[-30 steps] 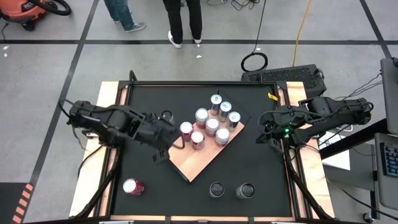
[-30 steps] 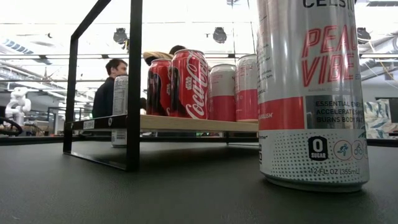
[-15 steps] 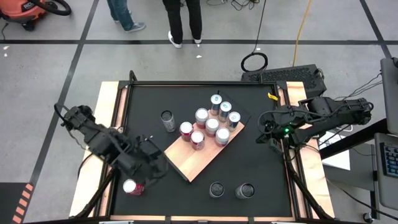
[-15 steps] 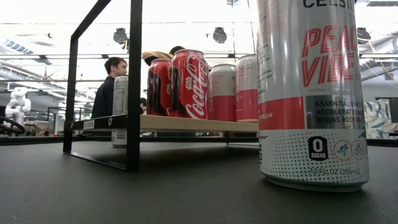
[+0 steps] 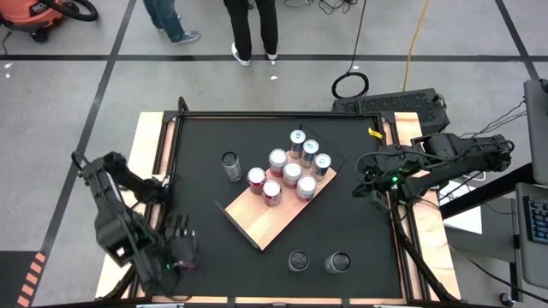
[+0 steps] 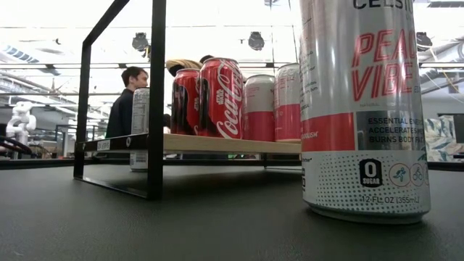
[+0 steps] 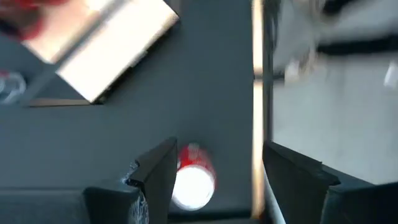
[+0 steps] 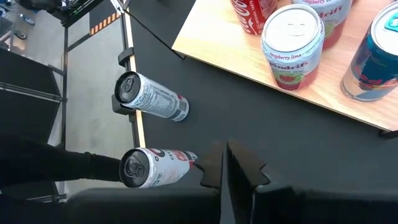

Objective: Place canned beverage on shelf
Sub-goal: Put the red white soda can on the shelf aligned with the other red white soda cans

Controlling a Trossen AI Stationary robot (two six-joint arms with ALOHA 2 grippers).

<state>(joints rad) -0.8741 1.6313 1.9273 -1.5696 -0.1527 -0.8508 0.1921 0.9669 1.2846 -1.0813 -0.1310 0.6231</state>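
light-brown shelf point(image 5: 272, 221), red can point(image 7: 194, 179), black table point(image 5: 360, 231)

Eight cans point(image 5: 292, 174) on shelf point(image 5: 272, 218), one can point(image 5: 230, 165) left of it, two cans point(image 5: 318, 261) in front.

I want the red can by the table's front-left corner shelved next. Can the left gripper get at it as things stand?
Probably yes. The left gripper is open just above the red can, which lies alone on the black tabletop; nothing blocks it.

In the high view, eight cans point(image 5: 291, 174) crowded the upper-right half of the light-brown wooden shelf point(image 5: 261, 218), leaving its lower-left half bare. A lone silver can point(image 5: 230, 166) stood just left of it, and two dark-topped cans point(image 5: 318, 261) blocked the black tabletop point(image 5: 360, 231) near the bottom edge.
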